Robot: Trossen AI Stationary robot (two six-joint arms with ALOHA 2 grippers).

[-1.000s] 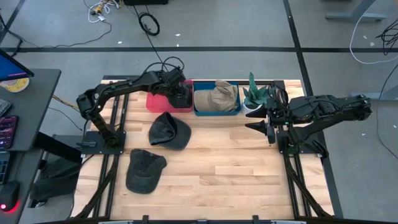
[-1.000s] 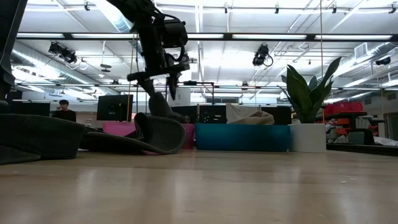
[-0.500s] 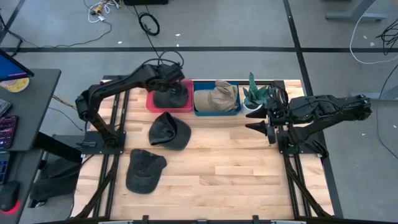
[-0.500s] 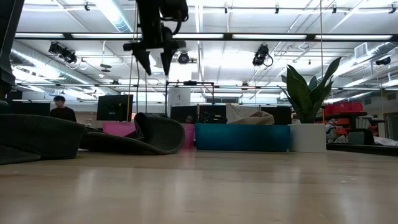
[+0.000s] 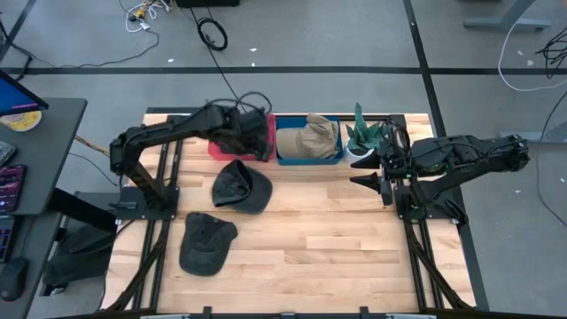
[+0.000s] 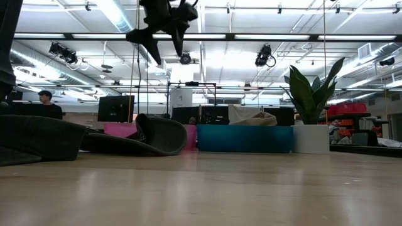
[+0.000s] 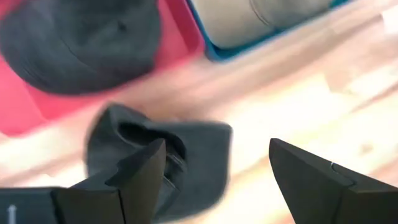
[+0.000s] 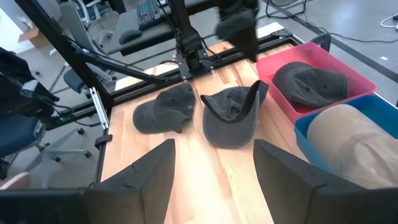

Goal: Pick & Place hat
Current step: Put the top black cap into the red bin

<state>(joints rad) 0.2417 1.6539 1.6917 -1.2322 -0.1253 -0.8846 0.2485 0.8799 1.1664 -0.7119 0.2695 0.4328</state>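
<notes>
Left gripper (image 7: pixel 211 171) spread and empty, high above the table.
We saw one dark cap (image 8: pixel 309 83) lying in the pink bin (image 8: pixel 348 62) just beyond it, another cap (image 7: pixel 161 155) upturned on the wood directly beneath. Right gripper (image 8: pixel 214 163) hung spread, well apart beside the potted plant (image 5: pixel 363 137).

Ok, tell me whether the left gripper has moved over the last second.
Yes. In the low view the left gripper has risen, from down at the pink bin to high above it, now open and empty.
</notes>
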